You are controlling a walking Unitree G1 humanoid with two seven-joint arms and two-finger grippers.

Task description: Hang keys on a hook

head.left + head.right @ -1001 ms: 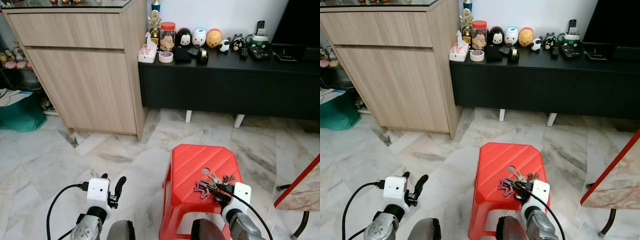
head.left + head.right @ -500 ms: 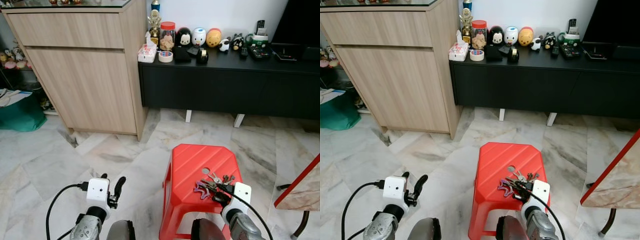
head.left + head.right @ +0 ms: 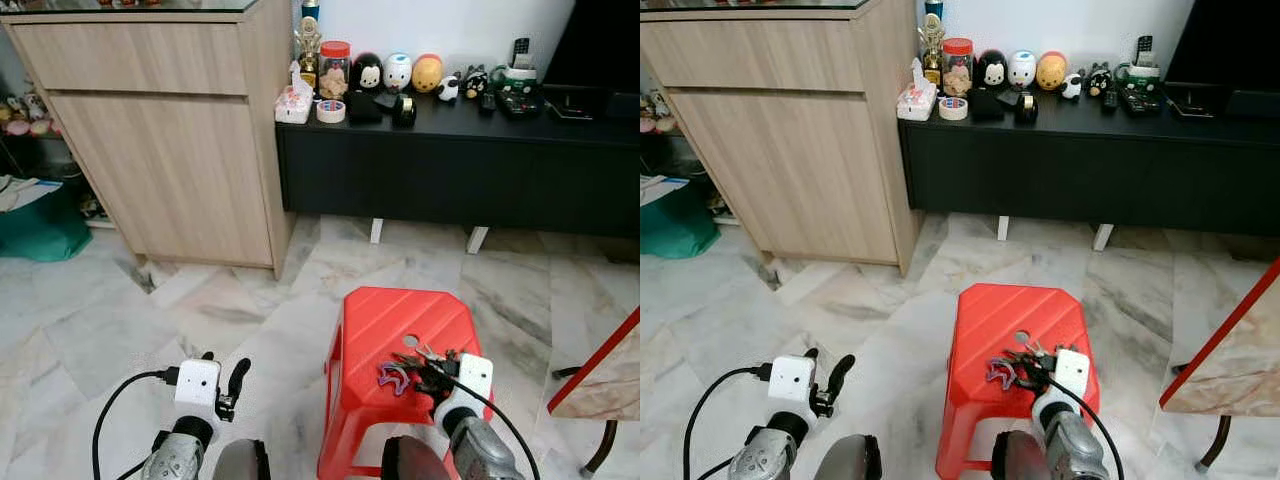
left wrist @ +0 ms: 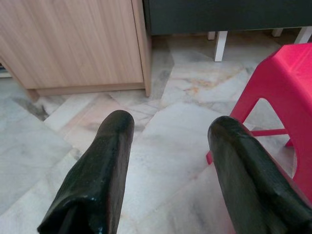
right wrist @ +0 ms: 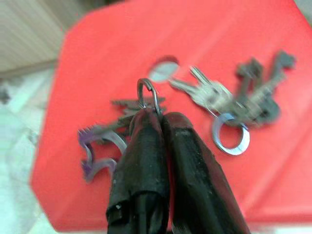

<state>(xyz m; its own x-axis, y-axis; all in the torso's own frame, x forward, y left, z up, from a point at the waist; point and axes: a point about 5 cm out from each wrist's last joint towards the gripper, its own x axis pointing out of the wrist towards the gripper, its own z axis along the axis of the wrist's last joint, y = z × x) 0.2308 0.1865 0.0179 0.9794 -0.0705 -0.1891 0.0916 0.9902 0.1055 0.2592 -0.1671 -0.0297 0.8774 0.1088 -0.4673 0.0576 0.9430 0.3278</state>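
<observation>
A bunch of keys point(image 3: 418, 366) with a purple charm point(image 5: 95, 152) lies on the seat of a red plastic stool point(image 3: 385, 318). My right gripper point(image 5: 156, 116) is shut on a small metal ring point(image 5: 147, 92) of that bunch, low over the seat. The silver keys and a larger ring point(image 5: 229, 137) rest on the red top just beyond the fingers. In the head views the right gripper point(image 3: 428, 378) sits at the stool's near right part. My left gripper point(image 4: 168, 127) hangs open over the marble floor, left of the stool, with nothing between its fingers point(image 3: 236, 377).
A tall wooden cabinet point(image 3: 160, 140) stands at the back left. A low black console point(image 3: 450, 160) carries toys, a jar, tape and remotes. A green bag point(image 3: 40, 225) is at the far left, a red-edged marble table point(image 3: 600, 375) at the right.
My right gripper has shifted slightly left over the stool, dragging the key bunch and purple charm with it. The left arm has stayed put.
</observation>
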